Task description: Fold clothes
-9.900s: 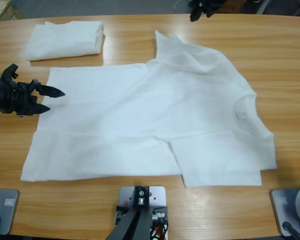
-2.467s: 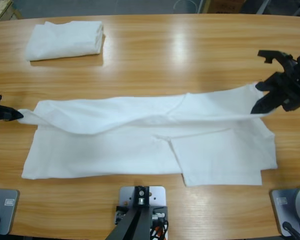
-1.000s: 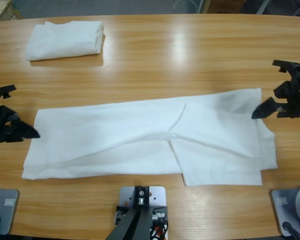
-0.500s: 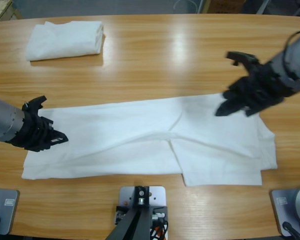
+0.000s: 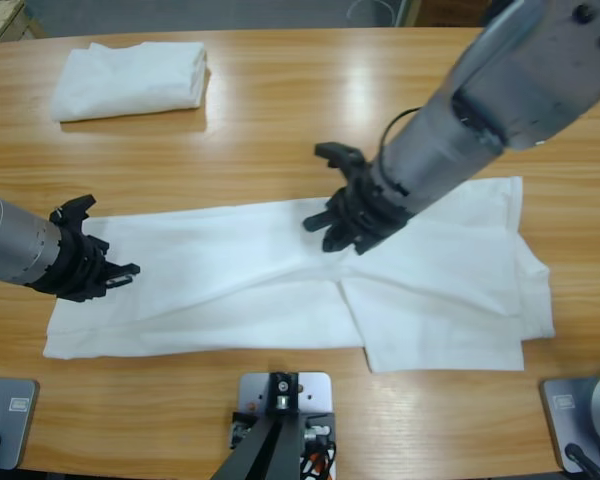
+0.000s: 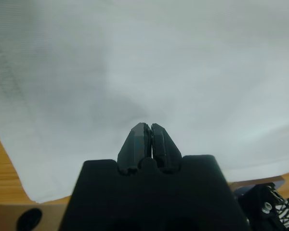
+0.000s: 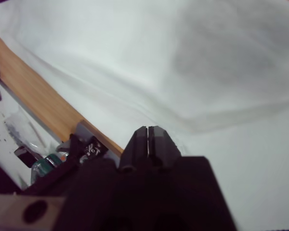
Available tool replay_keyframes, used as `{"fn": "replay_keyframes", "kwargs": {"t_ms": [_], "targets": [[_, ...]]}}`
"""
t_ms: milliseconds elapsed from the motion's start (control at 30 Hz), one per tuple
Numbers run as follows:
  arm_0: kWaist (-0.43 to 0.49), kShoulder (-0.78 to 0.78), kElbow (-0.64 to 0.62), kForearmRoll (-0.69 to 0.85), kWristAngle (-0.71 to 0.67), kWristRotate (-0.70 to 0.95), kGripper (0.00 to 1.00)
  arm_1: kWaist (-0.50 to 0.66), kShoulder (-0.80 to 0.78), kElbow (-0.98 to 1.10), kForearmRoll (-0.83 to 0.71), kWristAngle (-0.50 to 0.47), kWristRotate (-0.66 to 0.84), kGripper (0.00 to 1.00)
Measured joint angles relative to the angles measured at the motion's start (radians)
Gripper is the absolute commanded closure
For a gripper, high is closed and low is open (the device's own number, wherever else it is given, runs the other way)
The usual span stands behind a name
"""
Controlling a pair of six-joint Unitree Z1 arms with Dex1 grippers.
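Observation:
A white T-shirt [image 5: 280, 275] lies folded lengthwise into a long band across the table's front half, with a sleeve panel at its front right. My left gripper [image 5: 120, 272] comes in from the left edge and is shut over the band's left end; in the left wrist view its jaws [image 6: 148, 129] are pressed together with only white cloth [image 6: 144, 57] beyond them. My right gripper [image 5: 320, 224] reaches down from the upper right, shut, over the band's middle. In the right wrist view the gripper [image 7: 148, 131] hangs above the shirt [image 7: 207, 62] near the table's front edge.
A second white T-shirt [image 5: 130, 78], folded into a compact bundle, sits at the back left of the wooden table [image 5: 310, 100]. The right arm's big silver elbow [image 5: 540, 50] hangs over the back right.
The shirt's far half was drawn forward over the near half and let go. In the last half second the right arm swung left to the band's middle; the left gripper barely moved.

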Motion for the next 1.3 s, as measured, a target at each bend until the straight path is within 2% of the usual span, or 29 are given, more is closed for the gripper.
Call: {"fn": "replay_keyframes", "kwargs": {"t_ms": [633,1167,1300], "targets": [[0.000,0.010,0.010,-0.019,0.004,-0.011,1.000,0.061,0.121,-0.038,-0.020,0.014,0.004,1.000],[0.000,0.009,0.036,-0.021,0.008,-0.019,1.000,0.119,0.075,0.098,-0.056,0.014,0.076,1.000],[0.000,0.004,0.042,-0.021,0.011,-0.019,1.000,0.119,0.000,0.091,-0.010,0.012,0.099,1.000]]}}
